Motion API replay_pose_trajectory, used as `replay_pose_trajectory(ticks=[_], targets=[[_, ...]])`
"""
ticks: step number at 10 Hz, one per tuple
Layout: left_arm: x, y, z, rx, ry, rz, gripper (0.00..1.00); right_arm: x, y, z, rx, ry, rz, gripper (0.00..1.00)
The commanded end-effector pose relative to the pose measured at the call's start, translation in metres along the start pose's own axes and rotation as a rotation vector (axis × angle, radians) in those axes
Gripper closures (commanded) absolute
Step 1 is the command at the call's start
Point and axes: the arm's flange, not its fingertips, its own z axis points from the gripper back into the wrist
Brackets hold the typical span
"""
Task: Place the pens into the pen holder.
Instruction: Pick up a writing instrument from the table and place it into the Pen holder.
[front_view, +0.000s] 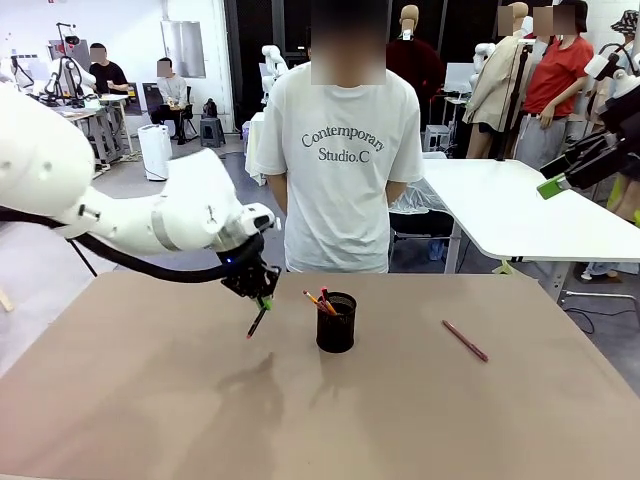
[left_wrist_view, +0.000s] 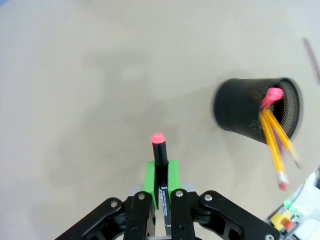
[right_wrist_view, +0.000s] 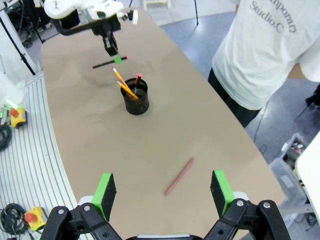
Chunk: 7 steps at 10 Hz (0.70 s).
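Pads (left_wrist_view: 149, 181) of the left gripper (left_wrist_view: 161, 172) clamp the black red-ended pen (left_wrist_view: 160, 152) above the table (front_view: 150, 400), left of the mesh pen holder (front_view: 336, 322) by the far edge; right gripper (right_wrist_view: 162, 192) stands spread, pinkish-red pen (front_view: 465, 341) lying nearer the right edge.

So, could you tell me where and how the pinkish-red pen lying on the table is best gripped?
Grip the pinkish-red pen at mid-shaft, straight down from above, jaws across its length. It lies flat on the table, apart from the pen holder, so its top and sides are free. The open right gripper is on that side.
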Motion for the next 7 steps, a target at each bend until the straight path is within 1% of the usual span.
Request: replay_pose_trajectory(ticks=[1, 2, 3, 4, 5, 6, 7], targets=[[-0.020, 0.024, 0.029, -0.290, -0.027, -0.079, 1.00, 0.002, 0.001, 0.001, -0.001, -0.012, 0.001, 0.00], [-0.023, 0.024, 0.043, -0.399, -0.079, -0.107, 1.00, 0.002, 0.001, 0.001, -0.001, -0.012, 0.001, 0.00], [-0.024, 0.023, 0.055, -0.437, -0.149, -0.100, 1.00, 0.002, 0.001, 0.001, -0.001, -0.012, 0.001, 0.00], [-0.028, 0.018, 0.065, -0.450, -0.286, -0.101, 1.00, 0.002, 0.001, 0.001, -0.001, -0.012, 0.001, 0.00], [-0.030, 0.020, 0.072, -0.463, -0.409, -0.138, 1.00, 0.002, 0.001, 0.001, -0.001, -0.012, 0.001, 0.00], [-0.042, 0.021, 0.076, -0.461, -0.626, -0.216, 1.00, 0.002, 0.001, 0.001, -0.001, -0.012, 0.001, 0.00], [-0.051, 0.021, 0.081, -0.428, -0.734, -0.375, 1.00, 0.002, 0.001, 0.001, -0.001, -0.012, 0.001, 0.00]])
